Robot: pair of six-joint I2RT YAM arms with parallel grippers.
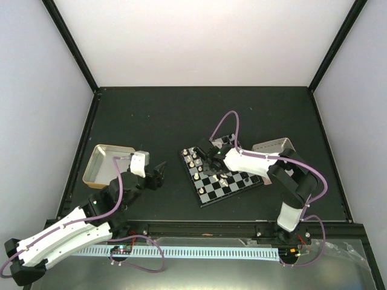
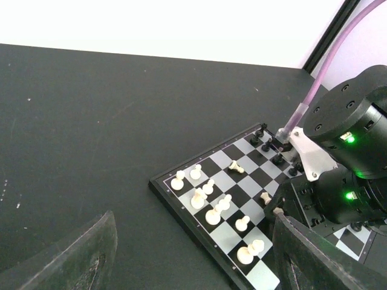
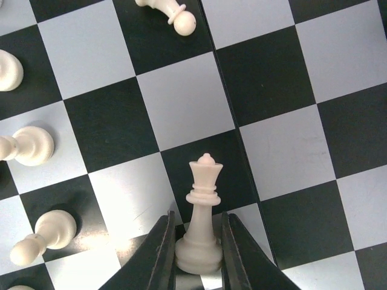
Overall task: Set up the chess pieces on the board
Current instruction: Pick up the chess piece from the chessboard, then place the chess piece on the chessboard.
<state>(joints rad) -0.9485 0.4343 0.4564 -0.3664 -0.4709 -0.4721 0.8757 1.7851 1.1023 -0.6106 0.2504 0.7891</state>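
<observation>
Right wrist view: nearest the lens, the right gripper (image 3: pixel 197 220) has its fingers (image 3: pixel 158 257) pinched on the base of a tall white piece (image 3: pixel 204 181). The piece is crowned like a queen. It lies on its side on the board (image 3: pixel 181 103), where a dark square meets a pale one. White pawns (image 3: pixel 30 146) sit at left. One toppled pawn (image 3: pixel 172 12) lies at the top edge.

Left wrist view: the left gripper (image 2: pixel 193 223) is spread wide with nothing between its fingers. It hangs over the table (image 2: pixel 91 121), just short of the board's corner. Black pieces (image 2: pixel 266 142) bunch at the far corner.

Top view: the board lies mid-table, skewed. The right arm (image 1: pixel 254 162) reaches across it. The left gripper waits between the board and a metal tray (image 1: pixel 97 172).

My worry is the low grip on a tall piece. If it pivots on the lift, it could swing, slip out or bowl over the pawns. A low carry would clip them too.
</observation>
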